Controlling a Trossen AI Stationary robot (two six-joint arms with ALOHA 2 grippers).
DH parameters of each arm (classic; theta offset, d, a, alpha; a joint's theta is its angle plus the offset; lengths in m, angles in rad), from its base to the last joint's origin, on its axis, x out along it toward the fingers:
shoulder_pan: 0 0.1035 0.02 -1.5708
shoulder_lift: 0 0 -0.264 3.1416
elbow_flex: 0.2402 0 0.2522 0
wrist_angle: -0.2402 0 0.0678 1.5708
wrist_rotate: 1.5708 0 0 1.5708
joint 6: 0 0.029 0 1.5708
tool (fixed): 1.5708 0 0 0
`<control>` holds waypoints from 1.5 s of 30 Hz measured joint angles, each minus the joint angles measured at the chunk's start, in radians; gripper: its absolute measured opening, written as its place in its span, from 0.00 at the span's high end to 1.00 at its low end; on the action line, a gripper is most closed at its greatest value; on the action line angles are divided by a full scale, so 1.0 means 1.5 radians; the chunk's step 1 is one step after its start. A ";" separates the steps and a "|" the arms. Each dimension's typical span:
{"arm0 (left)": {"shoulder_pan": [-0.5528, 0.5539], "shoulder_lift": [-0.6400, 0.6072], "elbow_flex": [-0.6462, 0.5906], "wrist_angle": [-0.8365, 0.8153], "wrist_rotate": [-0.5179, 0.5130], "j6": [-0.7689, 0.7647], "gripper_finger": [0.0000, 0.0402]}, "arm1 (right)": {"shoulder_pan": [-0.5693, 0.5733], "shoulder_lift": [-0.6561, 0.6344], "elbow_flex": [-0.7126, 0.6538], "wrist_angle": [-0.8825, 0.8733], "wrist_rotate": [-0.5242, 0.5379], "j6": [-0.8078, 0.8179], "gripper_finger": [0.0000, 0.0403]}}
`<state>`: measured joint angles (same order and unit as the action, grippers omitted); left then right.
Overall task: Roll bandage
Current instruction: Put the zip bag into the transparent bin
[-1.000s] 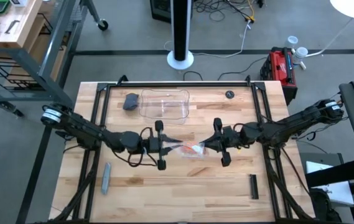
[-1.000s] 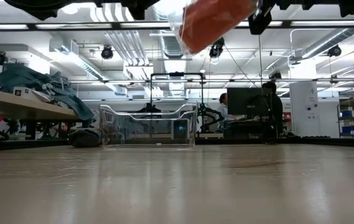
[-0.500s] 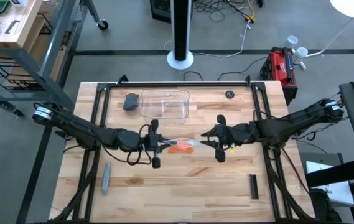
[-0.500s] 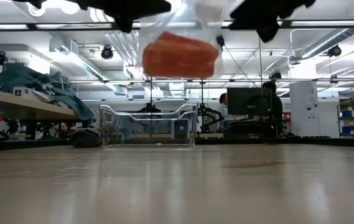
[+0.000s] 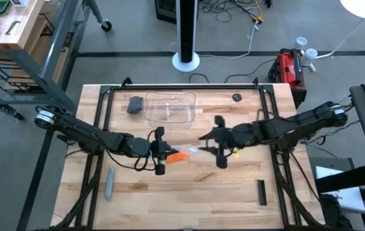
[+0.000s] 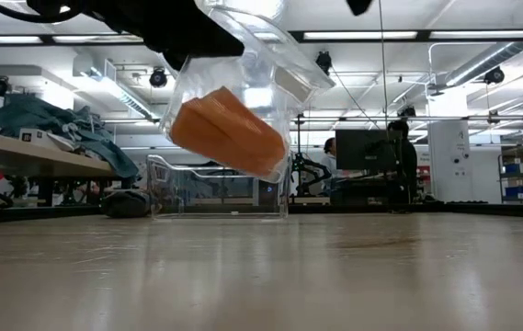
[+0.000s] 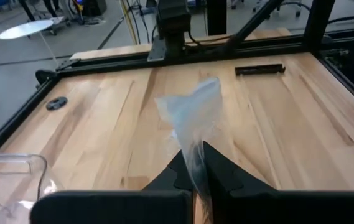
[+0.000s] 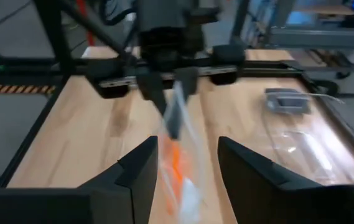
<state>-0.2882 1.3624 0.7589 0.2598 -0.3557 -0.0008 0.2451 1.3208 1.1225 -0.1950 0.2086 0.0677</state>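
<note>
**Bandage still bagged, hanging from my left gripper**

Bandage (image 6: 227, 131) is a folded orange wad inside a clear plastic wrapper (image 6: 259, 81), hanging in the air above the middle of the wooden table (image 5: 188, 192), not touching it. My left gripper (image 5: 159, 151) has its fingers pressed together on one end of the wrapper, so the bag dangles from it. My right gripper (image 5: 213, 140) sits just beside the free end with fingers spread, holding nothing; the bag hangs in front of the gap in its wrist view. Progress: very early. Bandage isn't out of the wrapper, nothing unrolled or rolled yet. Left to do, as I judge it: get it out of the bag, lay it flat, roll it. Clear plastic bin (image 5: 169, 107) and grey stick (image 5: 109, 183) lie apart on the table, untouched.
</note>
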 joint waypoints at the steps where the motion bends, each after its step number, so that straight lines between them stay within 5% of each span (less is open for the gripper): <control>1: -0.001 0.001 0.000 0.001 0.000 0.004 1.00 | 0.000 0.024 0.017 -0.001 -0.008 -0.007 0.60; 14: -0.014 0.008 -0.002 0.000 0.005 0.038 1.00 | -0.021 0.218 0.219 -0.107 -0.034 -0.029 0.59; 26: -0.019 0.007 -0.001 0.031 0.005 0.065 1.00 | -0.037 0.241 0.230 -0.116 -0.058 -0.023 0.60; 41: -0.022 0.007 -0.001 0.032 0.005 0.075 1.00 | -0.038 0.242 0.230 -0.111 -0.094 -0.040 0.96; 45: -0.022 0.007 -0.001 0.030 0.003 0.035 1.00 | -0.037 0.242 0.230 -0.112 -0.091 -0.045 0.99</control>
<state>-0.3210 1.3734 0.7570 0.3056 -0.3515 0.0519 0.1890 1.6836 1.4670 -0.3630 0.0725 -0.0003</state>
